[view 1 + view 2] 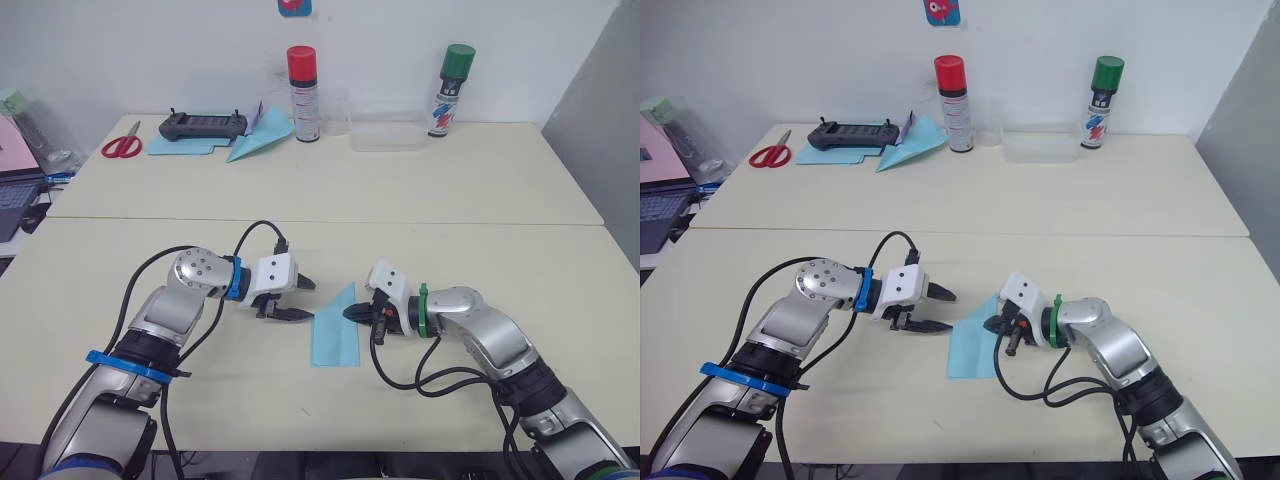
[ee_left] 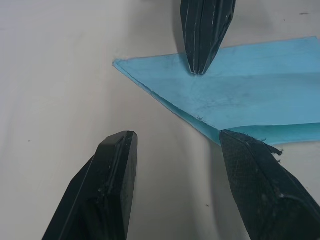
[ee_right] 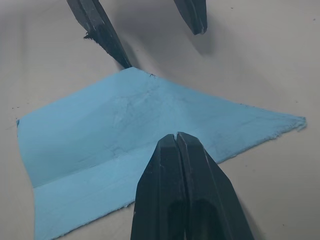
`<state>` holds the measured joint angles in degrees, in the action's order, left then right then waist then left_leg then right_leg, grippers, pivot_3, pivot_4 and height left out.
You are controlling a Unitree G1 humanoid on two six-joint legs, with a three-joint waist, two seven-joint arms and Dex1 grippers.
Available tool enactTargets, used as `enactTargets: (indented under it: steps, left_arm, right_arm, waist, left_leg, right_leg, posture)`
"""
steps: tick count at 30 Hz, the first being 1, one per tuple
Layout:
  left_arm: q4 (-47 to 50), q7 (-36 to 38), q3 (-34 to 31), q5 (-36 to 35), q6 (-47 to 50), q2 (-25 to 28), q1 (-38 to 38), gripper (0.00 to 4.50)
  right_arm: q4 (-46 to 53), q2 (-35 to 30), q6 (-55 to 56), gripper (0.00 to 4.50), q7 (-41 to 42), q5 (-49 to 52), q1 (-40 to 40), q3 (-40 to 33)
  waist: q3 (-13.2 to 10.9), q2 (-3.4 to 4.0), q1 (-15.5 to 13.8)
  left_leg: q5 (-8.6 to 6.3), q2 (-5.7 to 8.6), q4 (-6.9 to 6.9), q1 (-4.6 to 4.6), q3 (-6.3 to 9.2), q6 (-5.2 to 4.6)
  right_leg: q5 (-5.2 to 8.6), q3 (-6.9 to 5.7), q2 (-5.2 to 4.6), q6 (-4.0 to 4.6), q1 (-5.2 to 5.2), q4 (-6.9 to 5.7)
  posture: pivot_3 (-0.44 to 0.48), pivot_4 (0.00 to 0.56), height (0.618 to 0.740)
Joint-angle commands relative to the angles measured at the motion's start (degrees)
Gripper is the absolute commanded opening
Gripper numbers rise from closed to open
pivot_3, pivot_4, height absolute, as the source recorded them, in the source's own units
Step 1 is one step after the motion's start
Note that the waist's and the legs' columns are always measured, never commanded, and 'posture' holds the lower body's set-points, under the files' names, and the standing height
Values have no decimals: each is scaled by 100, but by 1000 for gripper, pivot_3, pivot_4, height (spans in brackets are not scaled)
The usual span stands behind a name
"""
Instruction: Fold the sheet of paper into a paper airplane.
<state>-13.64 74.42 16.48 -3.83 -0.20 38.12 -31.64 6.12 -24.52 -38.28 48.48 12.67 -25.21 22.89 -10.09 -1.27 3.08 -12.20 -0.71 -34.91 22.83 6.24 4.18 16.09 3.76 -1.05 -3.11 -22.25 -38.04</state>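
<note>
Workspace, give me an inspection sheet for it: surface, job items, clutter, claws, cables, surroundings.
Surface: two cream tables pushed together.
Job's things: folded blue paper, pointed wedge, flat between the claws.
Clutter: scissors, controller, blue dart, two spray cans, clear tray.
Grippers: left claw open, one finger at the paper's edge; right claw shut, tip pressing on the paper.
Cables: black loops on both arms.
Surroundings: white wall; laptop at left.

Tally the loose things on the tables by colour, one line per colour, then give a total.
Light-blue papers: 3 (sheet, dart, flat sheet)
Red: 2 (scissors, red-capped can)
Green-capped can: 1
Black controller: 1
Clear box: 1
Total: 8
</note>
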Motion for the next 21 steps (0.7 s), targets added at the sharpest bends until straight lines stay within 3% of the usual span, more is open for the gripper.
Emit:
enactTargets:
  steps: [1, 21]
  left_arm:
    - [15, -10, -6, 78, -180, 25, 16, 2923]
    - [78, 104, 111, 76, -576, -315, -68, 2923]
  right_arm:
    - [-119, -51, -73, 0, -69, -100, 22, -50]
    - [-84, -41, -120, 0, -110, -79, 47, -90]
  waist:
    - [0, 0, 0]
    - [0, 0, -2]
  left_leg:
    - [0, 0, 0, 0, 0, 0]
    - [0, 0, -5, 0, 0, 0]
  right_leg:
    - [0, 0, 0, 0, 0, 0]
    - [-1, 0, 0, 0, 1, -5]
  posture:
    - [0, 150, 740]
    - [0, 150, 740]
